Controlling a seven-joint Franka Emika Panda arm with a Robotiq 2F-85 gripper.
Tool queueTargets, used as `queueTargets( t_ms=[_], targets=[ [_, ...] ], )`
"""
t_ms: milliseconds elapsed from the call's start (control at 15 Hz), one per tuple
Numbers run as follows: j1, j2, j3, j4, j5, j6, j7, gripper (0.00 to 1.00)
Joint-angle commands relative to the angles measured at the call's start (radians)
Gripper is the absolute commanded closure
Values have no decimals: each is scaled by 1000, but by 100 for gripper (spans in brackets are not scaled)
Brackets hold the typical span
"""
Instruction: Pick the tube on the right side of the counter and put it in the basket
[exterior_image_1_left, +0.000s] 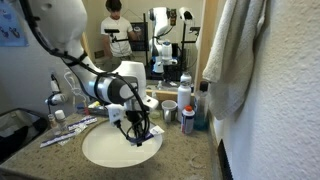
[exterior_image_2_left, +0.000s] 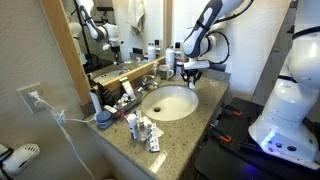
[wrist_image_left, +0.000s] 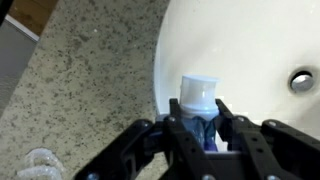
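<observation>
Tool (wrist_image_left: 200, 122): pinching the tube (wrist_image_left: 198, 92), lower centre of wrist view.
Below: sink (wrist_image_left: 250, 40) rim beside speckled table (wrist_image_left: 90, 80).

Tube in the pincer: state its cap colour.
The tube has a white cap; the wrist view shows it best.

Speckled granite counter (wrist_image_left: 80, 80) is seen, with a round white sink (exterior_image_2_left: 170, 102) set into it. A mirror (exterior_image_1_left: 140, 30) is mounted behind. A towel (exterior_image_1_left: 235, 50) is hung against a textured white wall (exterior_image_1_left: 290, 110). An outlet (exterior_image_2_left: 33, 98) is fitted, cord plugged in.
</observation>
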Motion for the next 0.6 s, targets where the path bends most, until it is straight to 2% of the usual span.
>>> queueTargets(
  t_ms=[0, 267, 533],
  targets=[
    [57, -163, 46, -11, -149, -167, 111, 88],
    [59, -268, 205, 41, -160, -350, 73, 88],
    [70, -243, 324, 143, -151, -425, -66, 88]
  ],
)
